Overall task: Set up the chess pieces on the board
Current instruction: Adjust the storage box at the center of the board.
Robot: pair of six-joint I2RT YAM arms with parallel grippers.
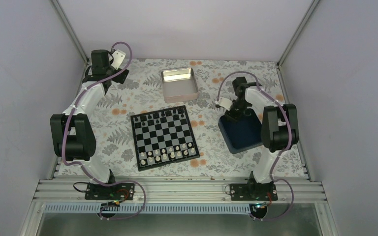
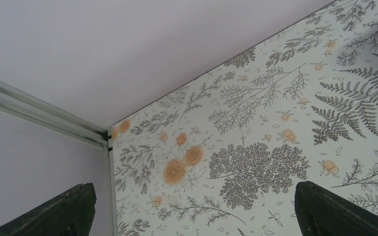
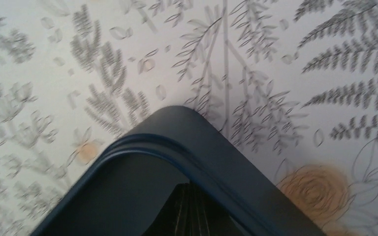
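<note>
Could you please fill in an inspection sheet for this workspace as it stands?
Surface: floral cloth, flat.
Job's things: board at centre; black chess pieces along its far edge; cream pieces on the near rows.
Clutter: metal tin behind the board; navy box to its right.
Grippers: left gripper open over bare cloth, far-left corner; right gripper, fingers shut, over the navy box.
Cables: purple cables looped along both arms.
Surroundings: pale walls, aluminium frame.
</note>
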